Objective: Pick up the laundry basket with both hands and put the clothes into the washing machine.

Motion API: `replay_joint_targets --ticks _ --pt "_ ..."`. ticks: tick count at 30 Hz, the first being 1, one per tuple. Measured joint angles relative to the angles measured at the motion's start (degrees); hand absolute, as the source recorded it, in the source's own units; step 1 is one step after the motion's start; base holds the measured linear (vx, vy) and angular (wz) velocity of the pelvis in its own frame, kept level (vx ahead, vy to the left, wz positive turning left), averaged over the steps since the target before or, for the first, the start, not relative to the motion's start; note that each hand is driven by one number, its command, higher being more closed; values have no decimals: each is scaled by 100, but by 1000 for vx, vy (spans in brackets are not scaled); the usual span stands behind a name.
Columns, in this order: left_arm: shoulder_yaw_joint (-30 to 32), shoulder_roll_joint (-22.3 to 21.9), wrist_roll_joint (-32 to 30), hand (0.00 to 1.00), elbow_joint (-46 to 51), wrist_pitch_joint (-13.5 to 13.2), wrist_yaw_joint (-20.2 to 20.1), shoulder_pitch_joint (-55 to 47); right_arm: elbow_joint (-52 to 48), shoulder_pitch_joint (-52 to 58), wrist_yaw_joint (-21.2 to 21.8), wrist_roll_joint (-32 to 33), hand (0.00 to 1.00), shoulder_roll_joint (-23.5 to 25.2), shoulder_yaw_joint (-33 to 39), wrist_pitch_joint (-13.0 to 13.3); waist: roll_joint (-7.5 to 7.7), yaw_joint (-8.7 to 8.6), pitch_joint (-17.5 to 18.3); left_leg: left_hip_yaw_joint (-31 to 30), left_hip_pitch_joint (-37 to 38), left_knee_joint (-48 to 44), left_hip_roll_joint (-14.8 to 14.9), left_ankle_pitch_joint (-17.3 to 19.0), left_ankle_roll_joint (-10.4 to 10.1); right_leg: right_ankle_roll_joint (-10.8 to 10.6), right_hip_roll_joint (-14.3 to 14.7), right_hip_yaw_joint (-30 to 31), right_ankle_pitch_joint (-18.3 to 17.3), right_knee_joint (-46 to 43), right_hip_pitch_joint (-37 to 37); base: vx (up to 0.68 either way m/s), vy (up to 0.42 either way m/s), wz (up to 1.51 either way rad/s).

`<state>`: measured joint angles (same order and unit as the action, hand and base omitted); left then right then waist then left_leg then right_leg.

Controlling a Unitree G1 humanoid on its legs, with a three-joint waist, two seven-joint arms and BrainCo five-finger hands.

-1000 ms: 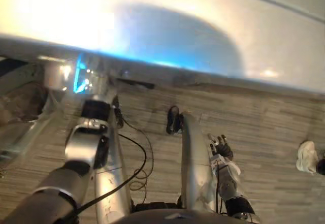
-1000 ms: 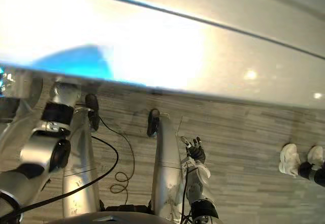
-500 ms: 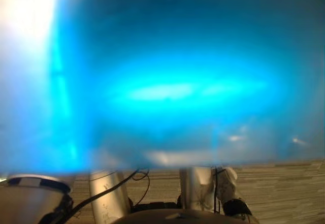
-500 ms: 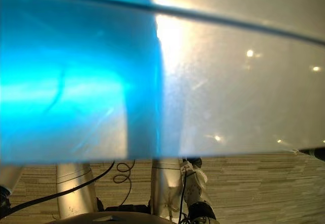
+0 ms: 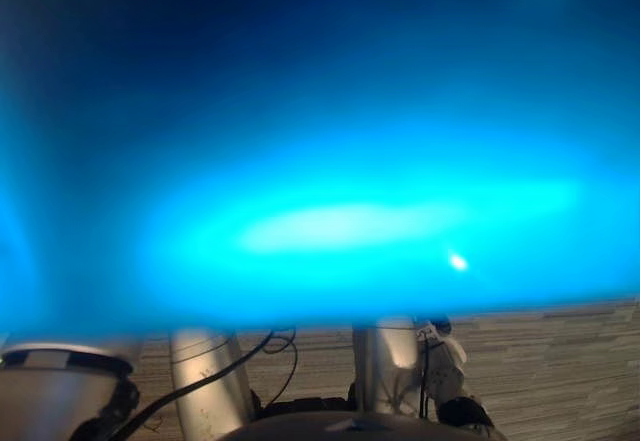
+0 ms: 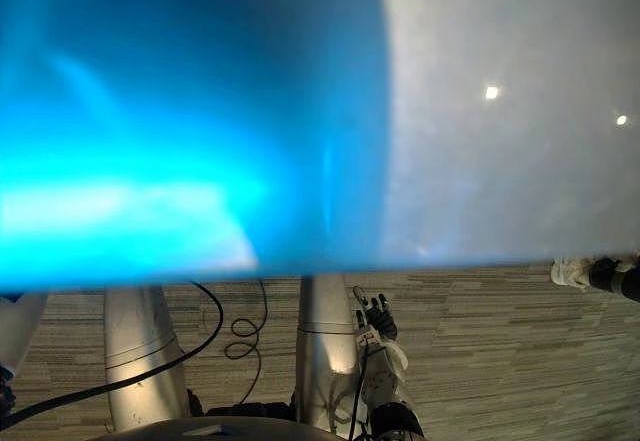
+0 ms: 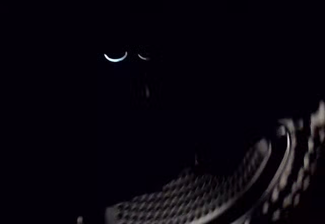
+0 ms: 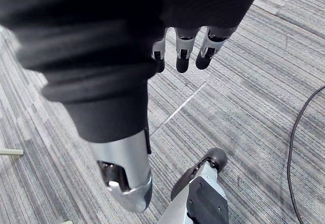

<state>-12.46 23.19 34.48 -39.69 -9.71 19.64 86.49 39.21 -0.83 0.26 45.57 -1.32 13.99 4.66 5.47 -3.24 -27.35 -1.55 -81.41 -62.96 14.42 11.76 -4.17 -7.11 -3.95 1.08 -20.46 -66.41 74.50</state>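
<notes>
A smooth glossy panel (image 5: 320, 161) stands very close before my head, glowing blue and turning pale grey at its right part (image 6: 500, 111). My left arm (image 5: 60, 391) rises from the lower left and passes behind this panel, so its hand is hidden. The left wrist view is dark, with a perforated metal drum wall (image 7: 213, 193) curving past and two small glints of light (image 7: 116, 57). My right hand (image 6: 378, 313) hangs beside my body over the floor. Its fingers (image 8: 185, 51) are straight and hold nothing.
Grey striped carpet (image 8: 244, 107) lies below the panel. A person's white shoe (image 6: 572, 273) shows at the far right on the floor.
The whole picture has shifted: the panel now takes up far more of both eye views and its blue glow has spread. My left forearm has gone behind it. The right hand hangs as before.
</notes>
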Motion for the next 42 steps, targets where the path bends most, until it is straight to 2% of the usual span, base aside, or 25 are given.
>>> replay_joint_targets --ticks 1,3,4,6,10,12,15,18,20,22,25,27,31,35,39,42 --pt "-156 87 -874 0 117 189 -10 0 4 64 70 5 0 18 31 14 1 4 0 -4 -27 6 0 -14 -6 13 0 -9 3 -16 34 0 0 0" --pt "-317 181 -1618 0 228 371 14 0 57 136 99 5 0 44 89 14 1 0 0 -8 -60 12 0 -31 -8 25 0 -18 8 -31 72 0 0 0" --pt "-347 184 -2297 0 261 543 108 -2 104 187 111 3 0 46 87 14 1 2 0 -13 -62 19 -1 -39 -8 25 0 -25 8 -34 71 0 0 0" --pt "-353 149 -3085 0 289 752 182 -8 228 229 124 3 0 41 88 16 1 3 0 -20 -78 22 -9 -51 -7 27 -2 -45 9 -32 70 5 -1 2" --pt "-317 80 -3942 0 726 1004 104 -356 259 250 207 1 0 30 64 16 1 -8 0 -38 -83 74 -90 -118 -7 28 -66 -78 8 -42 65 9 4 9" --pt "-158 -29 -4026 0 1068 1001 70 -699 256 251 230 -1 0 3 1 17 0 5 0 -63 -82 136 -122 -163 -14 30 -83 -104 7 -37 58 0 -9 15" --pt "577 -332 -3963 0 1291 988 94 -1467 228 252 227 -5 0 -67 -185 39 0 5 0 -133 -44 260 -194 -257 -34 94 -152 -191 -26 -44 17 -6 -17 19" --pt "1273 -751 -3469 0 1843 976 201 -2465 220 254 216 -86 0 -152 -307 146 0 55 0 -169 8 460 -260 -367 -71 154 -199 -255 -31 -32 15 -11 -41 20" --pt "1483 -1139 -2884 0 2413 877 397 -3230 215 255 191 -93 0 -167 -376 210 0 123 0 -194 59 592 -299 -457 -95 202 -262 -318 -41 -26 -13 1 -48 21" --pt "1531 -1487 -2569 0 2860 685 509 -3836 154 275 159 -103 0 -233 -444 268 0 169 0 -284 83 632 -323 -501 -118 247 -276 -411 -63 -25 -74 10 -30 15" --pt "1504 -2109 -2438 0 3470 445 625 -4796 -45 358 26 -283 0 -264 -491 355 -1 230 -1 -331 191 819 -400 -563 -189 302 -354 -499 -103 -10 -166 11 -38 24" --pt "1495 -2275 -2351 0 3724 354 641 -5309 -55 365 -5 -323 0 -305 -574 402 -1 278 -1 -334 302 888 -398 -580 -202 321 -362 -513 -125 2 -256 13 -42 13" --pt "1448 -2343 -2327 0 4295 90 616 -6265 -68 399 -95 -332 0 -389 -707 432 -4 363 -2 -335 604 1208 -404 -718 -266 357 -365 -601 -148 160 -494 18 -54 9" --pt "1201 -2302 -2336 0 4368 28 406 -6886 -187 532 -213 -523 0 -429 -706 451 -9 510 -2 -342 1029 1567 -459 -822 -298 379 -399 -667 -138 371 -886 49 -63 18" --pt "627 -2116 -2426 0 4339 60 -184 -7809 -204 541 -211 -615 0 -505 -700 419 -22 613 -3 -233 2060 2229 -571 -1008 -284 400 -519 -721 -117 811 -1816 73 -63 25" --pt "545 -2004 -2634 0 4093 60 -560 -8238 -157 575 -200 -770 0 -512 -698 411 -80 687 27 -128 2937 2828 -660 -1121 -310 373 -613 -767 -91 1213 -2590 93 -75 25"
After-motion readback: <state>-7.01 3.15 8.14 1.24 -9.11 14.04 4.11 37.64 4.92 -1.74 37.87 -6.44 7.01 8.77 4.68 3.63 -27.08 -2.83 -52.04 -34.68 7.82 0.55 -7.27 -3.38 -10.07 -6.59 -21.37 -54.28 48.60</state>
